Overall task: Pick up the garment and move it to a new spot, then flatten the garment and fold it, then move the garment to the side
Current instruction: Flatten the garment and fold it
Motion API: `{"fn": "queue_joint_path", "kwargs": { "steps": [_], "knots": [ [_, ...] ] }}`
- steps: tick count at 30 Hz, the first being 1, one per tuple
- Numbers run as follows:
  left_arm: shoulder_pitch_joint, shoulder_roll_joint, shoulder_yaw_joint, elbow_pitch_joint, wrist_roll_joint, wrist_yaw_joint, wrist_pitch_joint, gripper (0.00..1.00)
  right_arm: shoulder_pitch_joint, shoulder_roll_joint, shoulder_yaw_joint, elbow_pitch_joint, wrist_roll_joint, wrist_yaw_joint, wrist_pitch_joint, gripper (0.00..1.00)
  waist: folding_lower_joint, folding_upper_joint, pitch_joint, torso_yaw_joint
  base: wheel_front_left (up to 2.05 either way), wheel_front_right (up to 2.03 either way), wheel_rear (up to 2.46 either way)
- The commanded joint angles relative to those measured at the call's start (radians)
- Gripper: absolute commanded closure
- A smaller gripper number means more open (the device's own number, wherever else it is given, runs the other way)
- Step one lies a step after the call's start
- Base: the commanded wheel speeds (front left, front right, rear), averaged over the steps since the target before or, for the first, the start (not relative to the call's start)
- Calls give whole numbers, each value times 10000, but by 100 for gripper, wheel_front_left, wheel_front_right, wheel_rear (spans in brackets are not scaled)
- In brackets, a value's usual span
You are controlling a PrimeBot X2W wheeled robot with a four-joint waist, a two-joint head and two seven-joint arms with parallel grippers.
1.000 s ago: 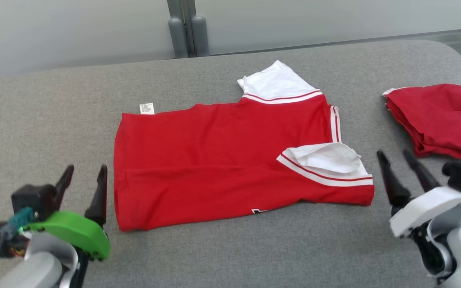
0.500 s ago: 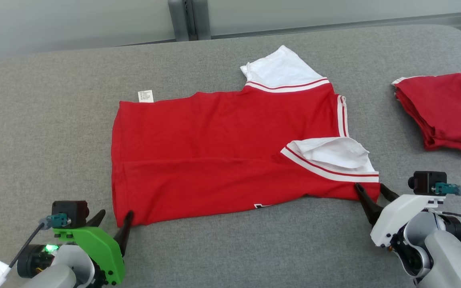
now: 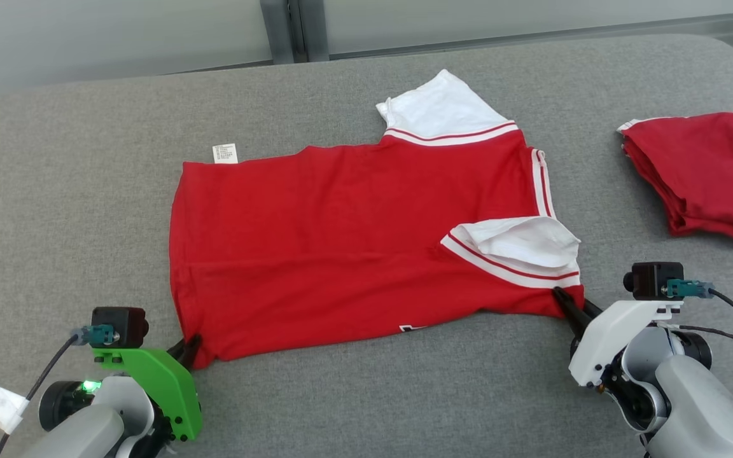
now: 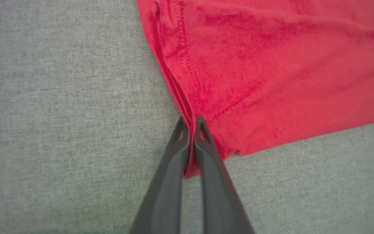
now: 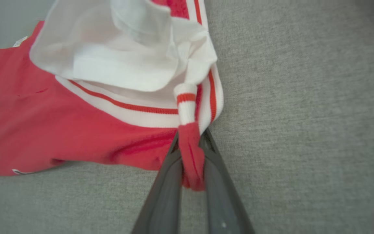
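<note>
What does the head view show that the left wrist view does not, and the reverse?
Head view: the whole red-and-white garment, a folded red cloth at the right, and the right gripper shut on the garment's near right corner. Left wrist view: up close, the hem's stitching and the red fabric bunched between the fingers of the left gripper. Both: the left gripper shut on the near left corner, and the grey surface under the garment.
</note>
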Motion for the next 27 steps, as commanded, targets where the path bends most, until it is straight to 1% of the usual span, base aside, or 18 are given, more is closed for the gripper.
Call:
{"fn": "queue_joint_path", "kwargs": {
  "steps": [1,7,11,13,16,20,24,25,26,27],
  "knots": [
    [9,129,-11,1,-35,-44,49,100,21,-101,113,14,107,-3,1,100,0,0,-188,1,0,0,0],
    [345,690,-79,-752,-178,-36,402,100,106,-570,399,-451,547,-3,538,100,0,0,-698,-46,0,0,0],
    [718,1276,-263,-1629,-367,78,959,100,439,-983,444,-901,938,-3,1427,100,0,0,-920,-75,0,0,0],
    [886,1589,-309,-2148,-441,164,1206,100,674,-1189,430,-1249,1040,-3,1802,100,0,0,-998,-79,0,0,0],
    [1231,2043,-410,-2905,-510,411,1440,100,1261,-1474,279,-1748,1081,-3,2310,100,0,0,-1074,-89,0,0,0],
    [1669,2462,-517,-3666,-680,732,1671,100,2059,-1526,-174,-2319,961,-6,2701,100,0,0,-1114,-136,0,0,0],
    [2022,2651,-558,-4062,-863,955,1661,100,2751,-1297,-649,-2786,815,-8,3055,100,0,0,-1102,-195,0,0,0],
    [2075,2678,-555,-4128,-884,1006,1640,100,2871,-1240,-751,-2892,752,-8,3141,92,0,0,-1095,-206,0,0,0],
    [2143,2692,-520,-4188,-958,1067,1629,85,3009,-1175,-859,-3040,678,-6,3216,67,0,0,-1093,-217,0,0,0],
    [2243,2693,-523,-4217,-1033,1127,1680,5,3126,-1111,-931,-3193,595,-6,3291,50,0,0,-1091,-228,0,0,0]
  ]
}}
